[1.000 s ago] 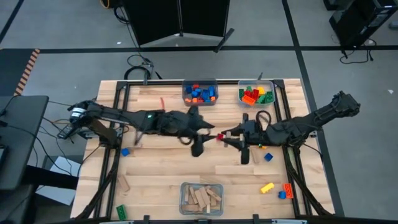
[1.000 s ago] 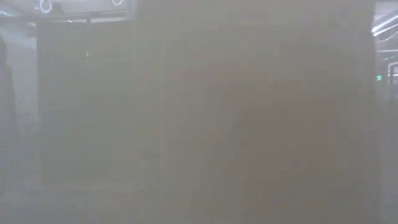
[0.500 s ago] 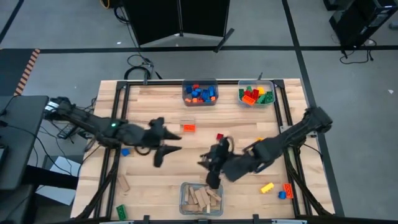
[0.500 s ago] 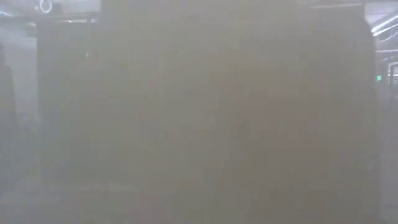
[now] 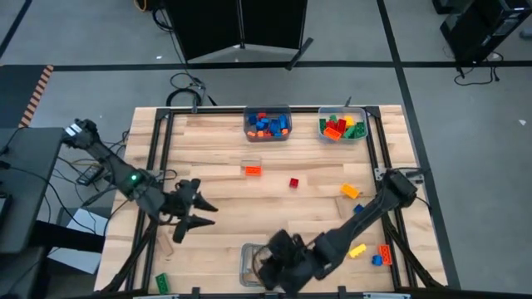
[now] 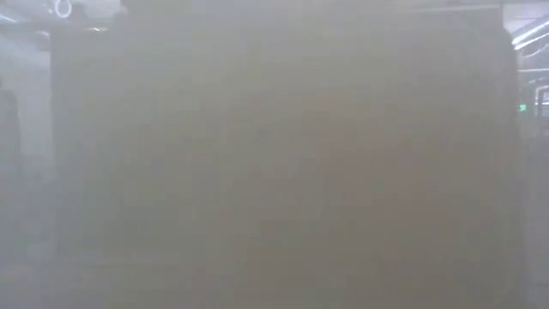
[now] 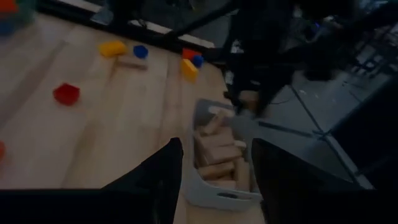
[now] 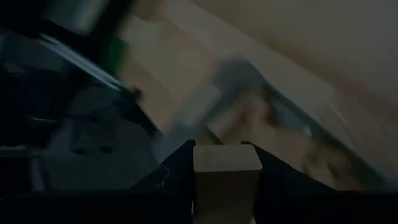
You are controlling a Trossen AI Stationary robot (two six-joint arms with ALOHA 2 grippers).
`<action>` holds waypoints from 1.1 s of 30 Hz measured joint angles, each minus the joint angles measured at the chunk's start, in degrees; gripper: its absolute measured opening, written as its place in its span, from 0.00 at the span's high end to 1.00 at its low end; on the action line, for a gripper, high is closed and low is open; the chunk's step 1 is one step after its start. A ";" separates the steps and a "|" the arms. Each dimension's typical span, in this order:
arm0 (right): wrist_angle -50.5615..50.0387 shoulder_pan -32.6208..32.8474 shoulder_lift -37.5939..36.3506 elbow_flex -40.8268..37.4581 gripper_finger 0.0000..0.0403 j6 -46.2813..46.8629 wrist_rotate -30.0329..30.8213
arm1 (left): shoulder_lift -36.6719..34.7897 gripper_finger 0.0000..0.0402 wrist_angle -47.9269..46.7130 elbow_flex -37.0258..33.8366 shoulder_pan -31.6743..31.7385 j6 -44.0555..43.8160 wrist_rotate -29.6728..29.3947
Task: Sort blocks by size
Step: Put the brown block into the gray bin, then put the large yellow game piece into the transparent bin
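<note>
Spanning most of the high view, the pale planked wooden table (image 5: 216, 178) shows light grain and a dark metal frame along its edges. Three clear plastic bins sit on it. At the near edge, the rectangular clear bin (image 5: 248, 253) holds plain tan wooden rectangular blocks (image 7: 219, 152) piled at loose angles; the left wrist view shows their smooth sawn faces. At the far edge, one bin (image 5: 267, 124) holds small blue and orange studded plastic bricks, and the one beside it (image 5: 342, 126) holds red, green and yellow studded bricks.

Above the wooden-block bin, the right gripper (image 8: 227, 163) is clamped on one tan wooden block (image 8: 227, 174), its square end showing between the two dark fingers. The left gripper (image 5: 193, 212) hangs over the table's left part with its fingers spread and nothing between them.

Loose pieces lie scattered on the boards: an orange studded brick (image 5: 253, 171) and a small red studded cube (image 5: 293, 183) near the middle, an orange-yellow brick (image 5: 350, 191) to the right, then a yellow brick (image 5: 357, 250), a red brick (image 5: 385, 253) and a small blue one (image 5: 376, 260) close together by the right near corner. A green brick (image 5: 162, 282) lies at the left near corner.
</note>
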 joint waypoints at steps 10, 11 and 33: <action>-5.01 2.24 5.34 -0.07 0.66 8.81 -4.49 | 0.55 0.51 -6.62 -0.12 -2.41 -9.25 -2.39; -5.27 2.22 5.50 -0.11 0.65 8.92 -4.91 | 0.87 0.51 -7.85 -0.14 -2.41 -10.30 -2.38; -14.45 1.98 1.40 -0.09 0.41 7.55 -4.15 | 7.24 0.51 -8.27 -0.09 -2.58 -4.27 -1.61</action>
